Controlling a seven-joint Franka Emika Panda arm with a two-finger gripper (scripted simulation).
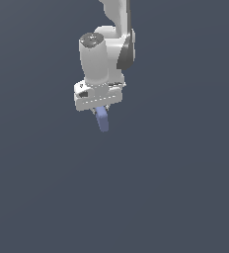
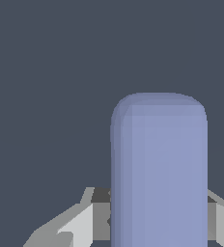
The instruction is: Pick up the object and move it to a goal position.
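Note:
The object is a small periwinkle-blue elongated block [image 1: 103,120] with rounded edges. It hangs down from under my white gripper [image 1: 101,108] in the upper middle of the exterior view, raised off the dark surface. My gripper is shut on its upper end; the fingertips are mostly hidden behind it. In the wrist view the block [image 2: 160,169] fills the middle, sticking out between the two grey fingers [image 2: 82,224], which press on its sides.
The white arm [image 1: 111,44] reaches down from the top of the exterior view. A plain dark grey-blue surface [image 1: 175,188] fills everything else. No other objects or a goal marker show.

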